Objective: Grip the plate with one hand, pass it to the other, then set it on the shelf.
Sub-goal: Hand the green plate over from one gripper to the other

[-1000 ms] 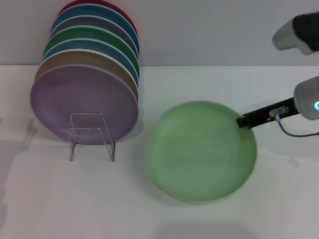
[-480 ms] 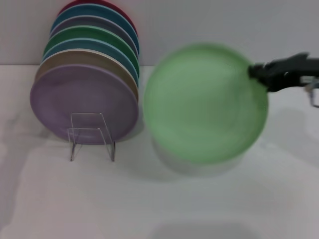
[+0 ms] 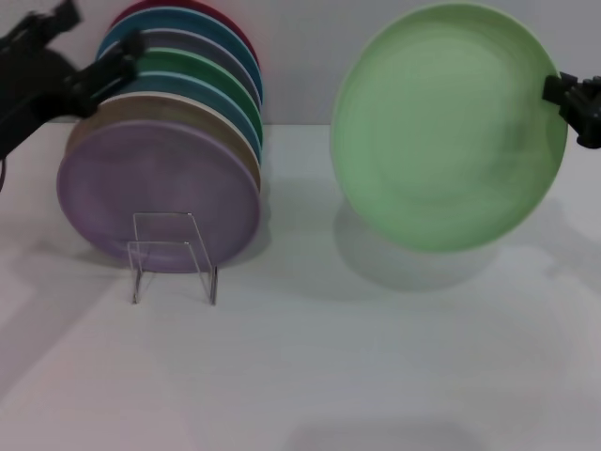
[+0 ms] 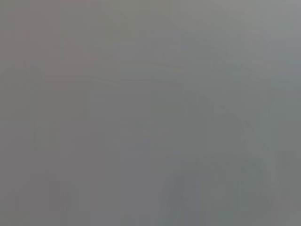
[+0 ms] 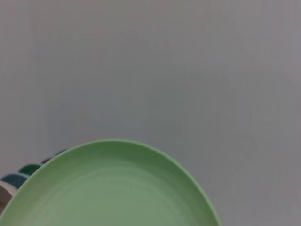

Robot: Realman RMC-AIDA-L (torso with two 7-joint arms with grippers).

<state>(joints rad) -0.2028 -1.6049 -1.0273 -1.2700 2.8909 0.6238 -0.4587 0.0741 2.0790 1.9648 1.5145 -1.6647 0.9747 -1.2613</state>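
The light mint-green plate (image 3: 449, 127) hangs tilted in the air at the right, its face toward me, well above the table. My right gripper (image 3: 562, 96) is shut on its right rim; only the black fingertips show at the picture's edge. In the right wrist view the plate (image 5: 110, 188) fills the lower part against the grey wall. My left gripper (image 3: 105, 28) is at the upper left, black and open, in front of the stacked plates and far from the mint plate. The wire shelf (image 3: 174, 256) stands on the table at the left. The left wrist view shows only plain grey.
Several coloured plates lean in a row on the shelf, with a lavender plate (image 3: 158, 193) at the front and a darker green plate (image 3: 202, 70) farther back. A grey wall (image 3: 300, 56) rises behind the white table (image 3: 376, 357).
The right gripper has lifted the mint plate from low over the table up and to the right, tilting it upright. The left gripper has come into view at the upper left.
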